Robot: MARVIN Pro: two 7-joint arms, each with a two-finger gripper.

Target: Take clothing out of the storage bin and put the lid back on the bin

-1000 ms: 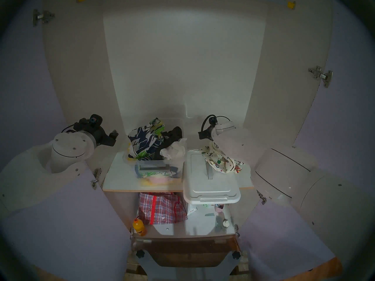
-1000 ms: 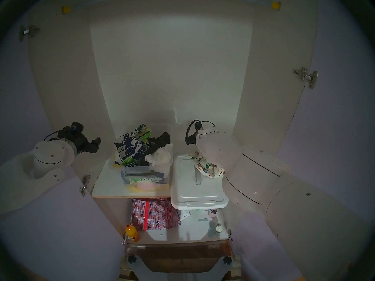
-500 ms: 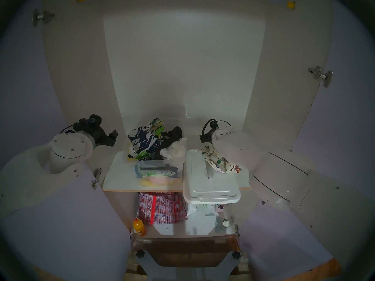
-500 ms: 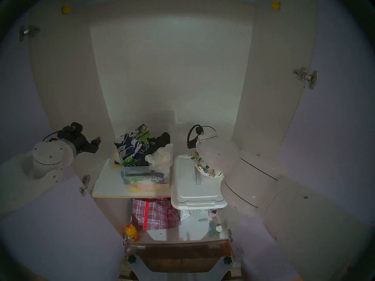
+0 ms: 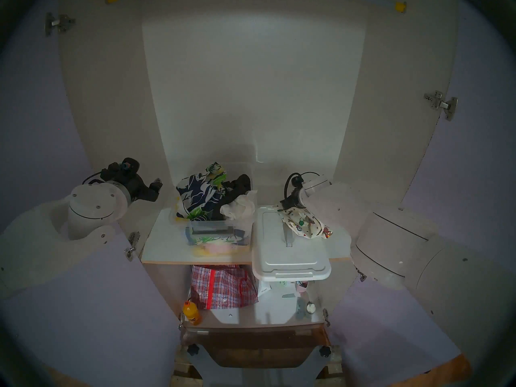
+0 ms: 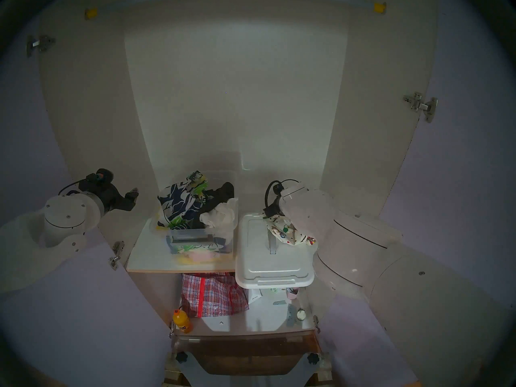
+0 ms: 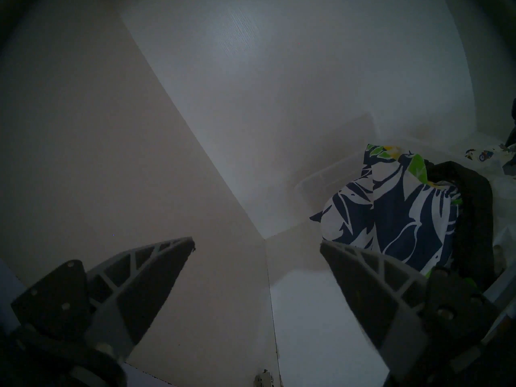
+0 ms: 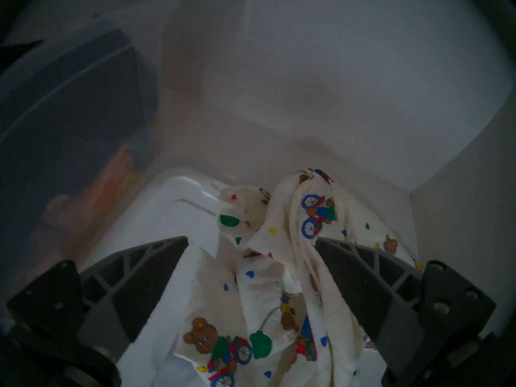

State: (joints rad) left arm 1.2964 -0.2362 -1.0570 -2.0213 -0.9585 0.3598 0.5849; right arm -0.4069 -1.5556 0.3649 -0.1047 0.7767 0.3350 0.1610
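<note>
Jaws on the right gripper [image 8: 251, 239] stand wide apart w/ nothing clamped; the clothing [image 8: 279, 280] sits loose between and under them, draped on the lid [image 5: 290, 255]. Vs a sec ago the right wrist has dropped lower and swung a bit toward the cabinet's right wall, while the garment still lies slumped across the lid's back-right part and partly onto the shelf [image 5: 162, 246]. Read: garment is out of the storage bin [image 5: 217, 232] and released, but it's parked on the very lid that must go back, so it prob needs shifting off first. Left gripper [image 7: 257, 244] jaws also wide apart, empty, hovering at the cabinet's left side, no change over the last sec. Bin itself is uncovered, to the left of the lid, heaped w/ navy-and-white leaf-print cloth [image 5: 198, 196], a dark item and plain white cloth [image 5: 240, 207] above the rim; that heap may stop the lid seating flat.
</note>
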